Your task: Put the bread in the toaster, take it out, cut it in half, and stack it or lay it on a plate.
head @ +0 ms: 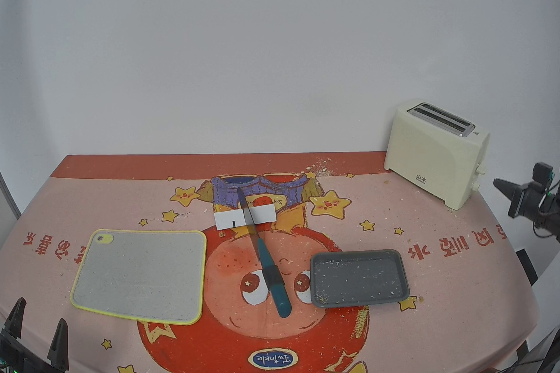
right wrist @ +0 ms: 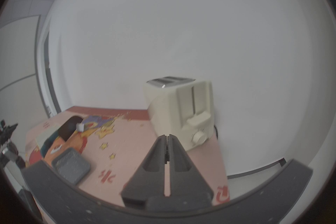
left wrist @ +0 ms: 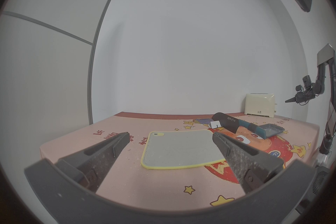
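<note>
The cream toaster [head: 437,152] stands at the table's back right with its two slots showing no bread. My right gripper [right wrist: 167,137] is shut with nothing in it. It hovers off the table's right edge [head: 500,185], a short way from the toaster's lever [right wrist: 198,119]. A grey rectangular plate [head: 359,278] lies right of centre, dusted with crumbs. A teal-handled knife [head: 265,260] lies in the middle, its blade across a white card [head: 245,215]. A grey cutting board [head: 140,275] with a yellow rim lies at the left. My left gripper [left wrist: 171,139] stands open by the table's near left corner [head: 39,313].
Crumbs are scattered near the back edge and around the toaster. The tablecloth [head: 443,287] has bare room between the plate and the toaster. A white wall rises right behind the table.
</note>
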`<state>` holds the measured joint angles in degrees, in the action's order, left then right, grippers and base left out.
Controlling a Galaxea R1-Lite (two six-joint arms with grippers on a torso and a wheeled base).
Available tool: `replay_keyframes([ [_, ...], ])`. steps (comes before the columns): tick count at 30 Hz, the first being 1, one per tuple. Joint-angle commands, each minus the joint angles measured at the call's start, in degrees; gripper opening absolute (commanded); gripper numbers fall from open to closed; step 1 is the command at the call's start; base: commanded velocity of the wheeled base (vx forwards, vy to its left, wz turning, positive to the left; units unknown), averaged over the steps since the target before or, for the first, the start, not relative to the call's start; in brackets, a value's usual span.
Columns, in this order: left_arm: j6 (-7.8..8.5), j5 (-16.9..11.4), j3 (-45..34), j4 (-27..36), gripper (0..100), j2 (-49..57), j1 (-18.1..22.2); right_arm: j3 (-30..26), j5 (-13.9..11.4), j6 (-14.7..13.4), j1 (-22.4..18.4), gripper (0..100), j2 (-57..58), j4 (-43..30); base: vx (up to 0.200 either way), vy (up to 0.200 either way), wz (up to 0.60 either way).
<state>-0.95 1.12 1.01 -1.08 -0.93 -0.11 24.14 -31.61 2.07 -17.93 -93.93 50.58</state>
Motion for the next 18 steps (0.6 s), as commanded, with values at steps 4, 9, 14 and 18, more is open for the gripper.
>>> replay_keyframes([
  [4,-0.02,0.02,-1.01,-0.06,100,0.93,0.02,-9.11,-7.15,9.97,0.44,0,8.59,0.31,0.0,0.0,0.0],
  [9,-0.02,0.02,-1.01,0.03,100,0.93,0.02,-9.37,-7.5,10.76,0.09,0,9.2,0.31,0.0,0.0,0.0],
  [14,-0.02,0.02,-1.01,0.03,100,0.93,0.02,-9.37,-7.68,11.29,-0.79,0,9.11,0.31,0.0,0.0,0.0],
  [18,-0.02,0.02,-1.01,-0.06,100,0.93,0.11,-8.84,-7.85,11.29,-3.07,0,8.94,0.31,0.0,0.0,0.0],
])
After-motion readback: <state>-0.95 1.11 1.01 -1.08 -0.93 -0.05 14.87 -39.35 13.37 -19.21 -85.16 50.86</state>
